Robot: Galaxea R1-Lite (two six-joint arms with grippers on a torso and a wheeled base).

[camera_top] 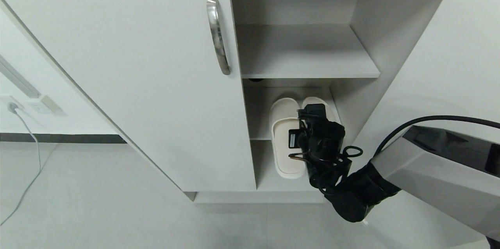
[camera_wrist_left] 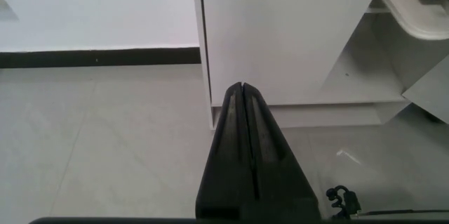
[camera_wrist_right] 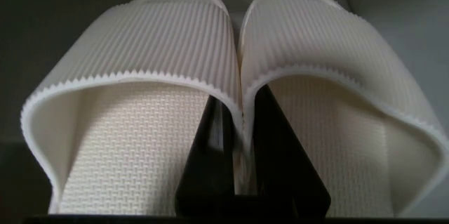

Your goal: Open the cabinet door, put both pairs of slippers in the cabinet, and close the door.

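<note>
looks like a home-type room, probably an entryway: a white cabinet [camera_top: 375,18] with shelves [camera_top: 304,52] and a pair of slippers [camera_top: 287,139] low inside, pale tiled floor [camera_top: 97,202], dark skirting [camera_top: 58,138] along the white wall [camera_top: 78,120] on the left, plus a socket [camera_top: 11,105] with a cable [camera_top: 33,163] plugged in.

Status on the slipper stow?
Left gripper shut, low over floor. Right gripper shut on white slippers, inside cabinet lower section. Cabinet door open, nothing blocking.

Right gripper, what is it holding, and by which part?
The right gripper holds the pair of white slippers, pinching their adjoining inner side walls together.
</note>
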